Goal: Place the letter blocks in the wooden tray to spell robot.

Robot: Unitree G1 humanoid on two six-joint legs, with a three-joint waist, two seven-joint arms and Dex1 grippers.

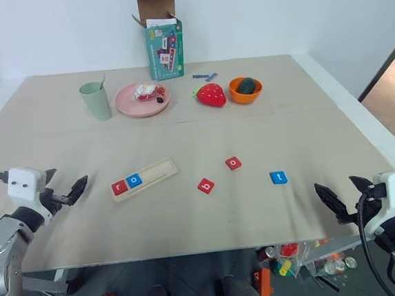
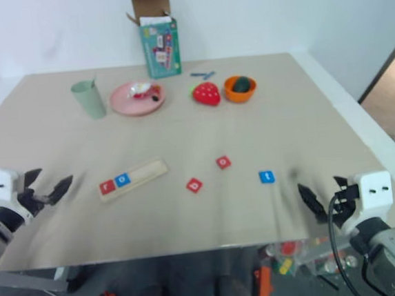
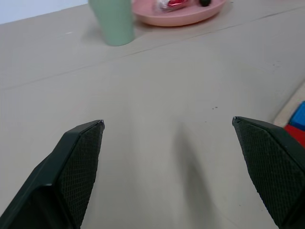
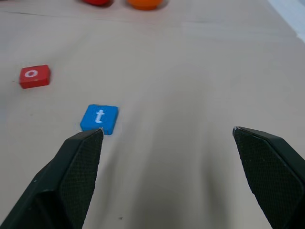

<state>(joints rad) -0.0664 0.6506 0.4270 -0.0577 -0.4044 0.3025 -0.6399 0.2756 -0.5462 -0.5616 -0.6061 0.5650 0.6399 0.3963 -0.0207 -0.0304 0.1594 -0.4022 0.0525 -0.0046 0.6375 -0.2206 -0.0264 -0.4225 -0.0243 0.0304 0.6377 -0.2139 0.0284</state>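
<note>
While the left gripper (image 1: pixel 68 193) hovers low over the beige table (image 1: pixel 307 131) at its left edge, its two black fingers spread wide with nothing between them, the long pale wooden tray (image 1: pixel 145 178) lies just to its right, angled slightly. A red square tile marked "r" (image 1: pixel 119 188) and a blue square tile marked "o" (image 1: pixel 134 180) sit side by side in the tray's left end. Right of the tray, loose on the table, lie a red tile marked "b" (image 1: pixel 205 185), a red tile marked "o" (image 1: pixel 233 163) and a blue tile marked "t" (image 1: pixel 278 177), each apart from the others. At the right edge, the right gripper (image 1: pixel 332 203) is likewise wide open and empty, near the blue "t".
</note>
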